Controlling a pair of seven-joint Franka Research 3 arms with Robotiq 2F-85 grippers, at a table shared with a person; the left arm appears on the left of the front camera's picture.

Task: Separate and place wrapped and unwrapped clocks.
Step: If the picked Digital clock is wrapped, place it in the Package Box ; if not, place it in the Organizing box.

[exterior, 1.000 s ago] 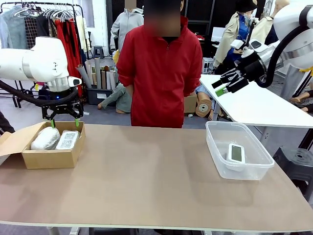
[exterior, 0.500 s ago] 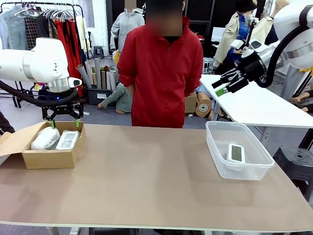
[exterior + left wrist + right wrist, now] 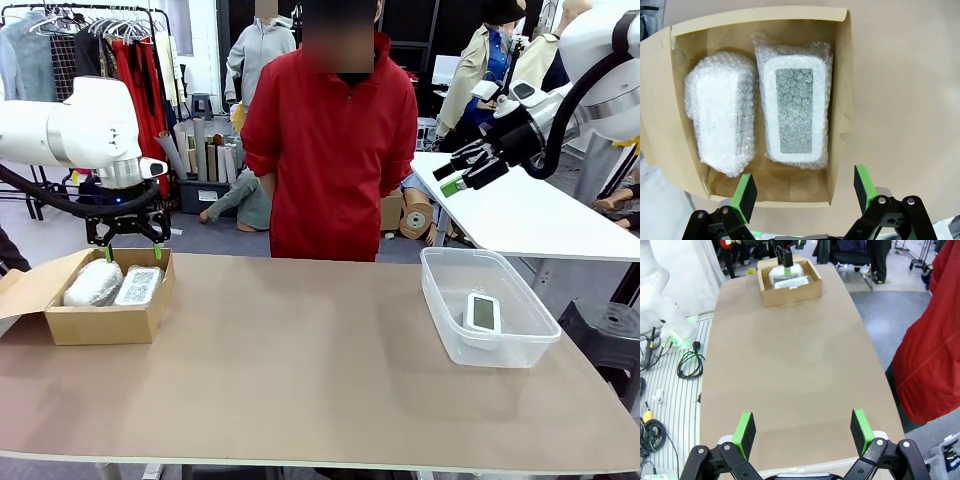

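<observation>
Over on the left, the left gripper hangs with its jaws spread wide and nothing between them, right above the open brown cardboard box at that end of the tan table. Directly under the green pads lie the two bubble-wrapped white clocks side by side — the rounder wrapped clock touching the flat wrapped clock with its screen facing up, which sits nearer the pad on the wrist view's right. Neither pad touches the wrap.

A person in a red jacket stands behind the table's far edge, between the two arms.

On the right, the right gripper is held high, also gaping and empty. Well below it and a bit toward the robot sits a clear plastic tub, and inside lies the bare white digital clock with a greenish-grey screen.
</observation>
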